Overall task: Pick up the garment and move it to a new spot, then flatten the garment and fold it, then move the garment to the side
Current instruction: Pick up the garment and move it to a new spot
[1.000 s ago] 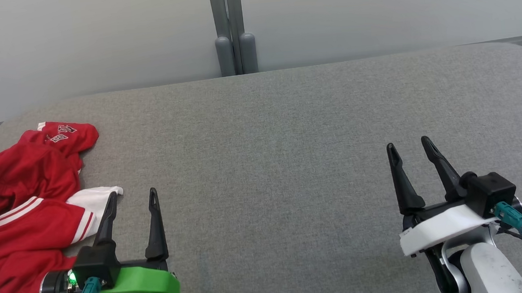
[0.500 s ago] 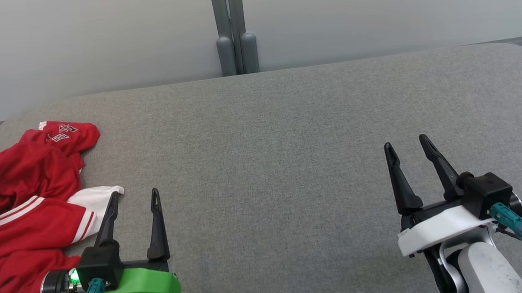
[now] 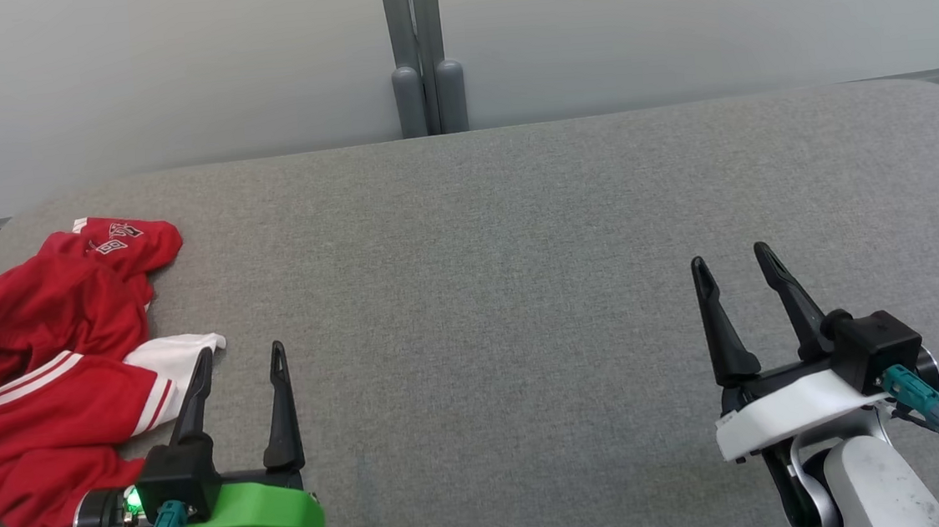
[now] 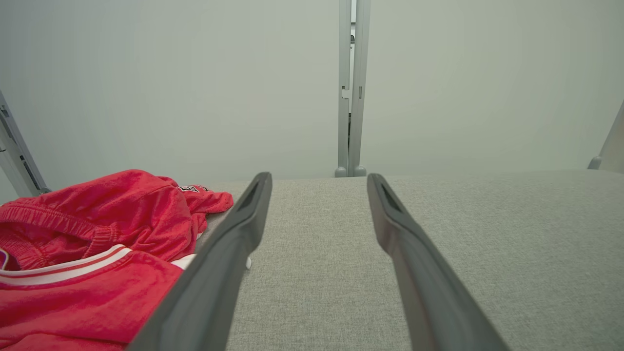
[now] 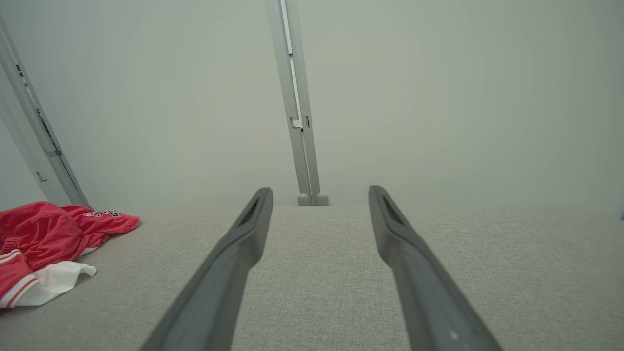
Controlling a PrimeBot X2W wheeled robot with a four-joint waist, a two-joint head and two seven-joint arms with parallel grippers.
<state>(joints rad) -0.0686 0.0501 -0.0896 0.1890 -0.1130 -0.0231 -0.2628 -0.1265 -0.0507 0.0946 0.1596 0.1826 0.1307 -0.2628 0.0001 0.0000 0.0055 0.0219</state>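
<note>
- Left gripper point(image 3: 242, 350): jaws spread wide, nothing between them, fingers pointing away from the robot over the grey fabric-covered table point(image 3: 476, 246).
- Red garment point(image 3: 44, 397): lies crumpled in a heap just off this gripper's left side, running from beside its wrist to past its fingertips.
- The garment's white trim panel point(image 3: 171, 358) reaches closest. In the head view it meets the tip of the left finger point(image 3: 195, 398). Whether the two touch cannot be told.
- In the left wrist view a gathered elastic band and white stripes show in the red cloth, left of the fingers.
- Printed lettering sits on the far lobe of the garment, ahead and left of the left gripper.
- Right gripper point(image 3: 729, 255): jaws likewise apart and empty, well to the right of the garment, with bare table all about it.
- Between the two grippers is only open grey cloth. Nothing stands between the left gripper and the garment.
- Ahead of both grippers, past the table's far edge, a pair of grey upright posts point(image 3: 419, 50) stands against a pale wall point(image 3: 169, 69).
- A teal connector point(image 3: 916, 396) with dark cable hangs at the right wrist.
</note>
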